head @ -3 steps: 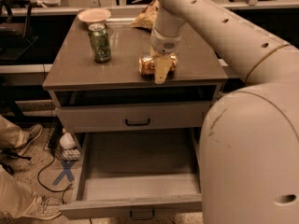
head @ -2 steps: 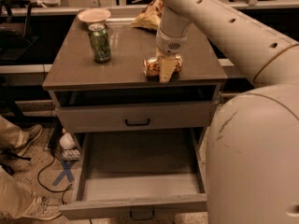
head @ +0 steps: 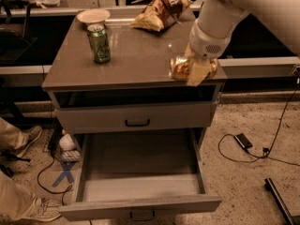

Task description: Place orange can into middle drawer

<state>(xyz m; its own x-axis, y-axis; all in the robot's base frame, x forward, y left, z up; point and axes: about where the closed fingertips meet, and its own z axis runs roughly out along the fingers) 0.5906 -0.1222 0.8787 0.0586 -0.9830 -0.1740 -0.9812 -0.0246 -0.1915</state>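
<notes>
The orange can (head: 178,68) is a shiny, dented can lying sideways in my gripper (head: 195,71). The gripper is shut on it, with one pale finger (head: 198,73) across its front. The can is held at the front right corner of the cabinet top (head: 136,55); I cannot tell whether it touches the top. The middle drawer (head: 140,161) is pulled out below, showing a plain grey floor, thin side walls and a small dark handle (head: 142,215) on its front. My white arm comes down from the upper right.
A green can (head: 99,43) and a white bowl (head: 93,16) stand at the top's back left, with a snack bag (head: 161,11) at the back. A shut drawer with a black handle (head: 137,122) sits above the open one. A person's shoes (head: 42,209) and cables (head: 243,142) are on the floor.
My gripper has carried the orange can to the right, from the middle front of the cabinet top to its front right corner. The drawers and the green can have not moved.
</notes>
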